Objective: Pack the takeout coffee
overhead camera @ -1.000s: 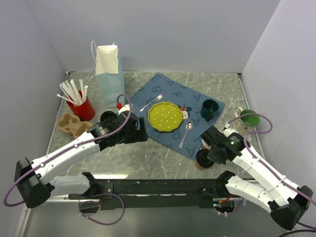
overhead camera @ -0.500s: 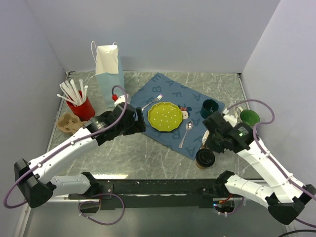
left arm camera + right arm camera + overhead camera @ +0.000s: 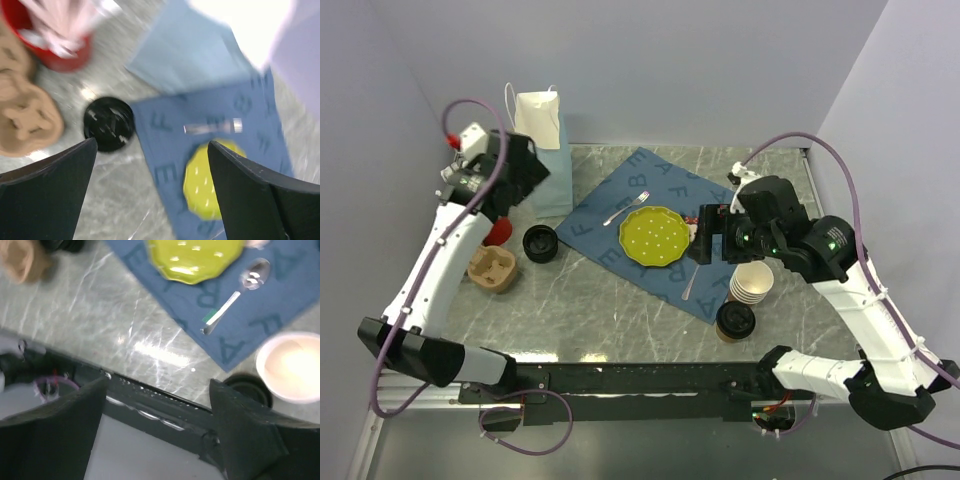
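While both my arms hang raised over the desk [image 3: 620, 310], neither end effector holds anything. My left end effector [image 3: 152, 142] is up at the rear left beside the bag [image 3: 542, 140], its fingers spread wide with only air between them. Its camera looks down on a loose lid [image 3: 108, 124] lying on the desk just off the mat [image 3: 165, 167], with a carrier [image 3: 25, 115] to one side and a red cup [image 3: 62, 50] of straws beyond. My right end effector [image 3: 159, 381] hangs over the mat's right side, near the plate [image 3: 655, 236], fingers likewise wide apart and empty. The coffee [image 3: 735, 320] stands upright, lid on, on bare desk near the front edge on the right, just off the mat's near corner, touched by neither end effector. A stack [image 3: 752, 282] of cups stands right behind it; whether they touch I cannot tell. A spoon [image 3: 229, 302] lies on the mat beside the plate.
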Robot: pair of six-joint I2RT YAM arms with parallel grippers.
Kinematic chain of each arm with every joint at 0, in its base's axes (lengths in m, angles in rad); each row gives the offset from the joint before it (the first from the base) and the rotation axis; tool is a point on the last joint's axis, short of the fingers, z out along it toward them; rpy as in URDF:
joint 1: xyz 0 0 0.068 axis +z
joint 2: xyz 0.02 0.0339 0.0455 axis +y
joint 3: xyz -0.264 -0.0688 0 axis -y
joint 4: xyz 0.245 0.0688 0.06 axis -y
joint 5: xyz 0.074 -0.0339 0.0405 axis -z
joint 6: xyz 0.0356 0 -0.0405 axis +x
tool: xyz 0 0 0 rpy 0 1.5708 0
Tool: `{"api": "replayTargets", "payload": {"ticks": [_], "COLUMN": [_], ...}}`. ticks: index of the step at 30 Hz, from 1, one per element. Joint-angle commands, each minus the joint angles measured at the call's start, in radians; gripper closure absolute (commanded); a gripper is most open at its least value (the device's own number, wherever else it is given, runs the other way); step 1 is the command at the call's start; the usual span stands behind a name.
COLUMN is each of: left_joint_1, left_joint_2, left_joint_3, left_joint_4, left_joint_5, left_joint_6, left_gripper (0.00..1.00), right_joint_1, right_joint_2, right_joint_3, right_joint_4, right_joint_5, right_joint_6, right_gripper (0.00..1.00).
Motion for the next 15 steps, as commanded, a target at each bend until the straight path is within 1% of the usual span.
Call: {"api": "replayTargets", "payload": {"ticks": [1,2,4,6,7,10,11,15], "left_joint_1": [0.127,0.15,0.161,0.18,0.183,0.181,0.181,0.181], "left_joint_2": [0.029,0.058,0.082,0.119,0.132,0.162,0.17,0.19], "left_joint_3": [0.127,0.144,0.184,0.211,0.251,0.291,0.293,0.273], "left_joint_4": [-0.051,-0.053,-0.032,-0.001,0.016,0.027,0.013,0.05], "left_joint_5": [-0.009,-0.029,-0.073,-0.051,-0.025,0.002,0.005,0.066], "left_joint_6": [-0.06,-0.099,-0.132,-0.166,-0.18,-0.254,-0.313,-0.363], "left_gripper": [0.04,0.06,0.1,0.12,0.14,0.18,0.19,0.2], "right_joint_1": [-0.003,-0.003,-0.004,-0.003,-0.004,-0.003,-0.003,-0.003], "right_joint_2": [-0.036,-0.045,-0.074,-0.083,-0.08,-0.068,-0.063,-0.028], "right_joint_3": [0.0,-0.026,-0.057,-0.082,-0.073,-0.059,-0.057,-0.031], "right_joint_4": [0.115,0.125,0.168,0.181,0.178,0.178,0.187,0.175], "right_joint_5": [-0.171,-0.187,-0.228,-0.231,-0.231,-0.209,-0.196,-0.175], "right_joint_6": [-0.138,-0.149,-0.181,-0.199,-0.221,-0.267,-0.273,-0.287], "right_gripper": [0.0,0.0,0.0,0.0,0.0,0.0,0.0,0.0]}}
